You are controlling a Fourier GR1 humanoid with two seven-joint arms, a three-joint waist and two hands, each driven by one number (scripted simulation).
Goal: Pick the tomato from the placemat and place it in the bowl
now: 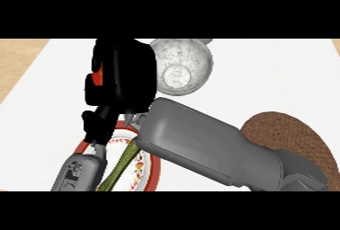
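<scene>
1. Your right hand (123,74) is up at the top left, with its grey forearm (206,148) running in from the lower right.
2. Its fingers are curled round the tomato (97,77). Only a red sliver shows at the hand's left edge; the rest is hidden.
3. So the tomato is in the hand, off the placemat (299,134) and not in the bowl (182,67).
4. The bowl is whitish with grey speckles, at top centre. The hand sits just left of it and covers its left rim. You can't tell from this view whether they touch.
5. The placemat is brown and round, at the right, with the forearm covering part of it. It's well apart from the hand.
6. A red-rimmed plate (151,173) is at the lower left, under the hand and forearm, with a green stalk (123,161) lying on it.
7. A grey object (78,173) lies over the plate's left side. It's part of a robot arm.
8. The left hand doesn't show.
</scene>
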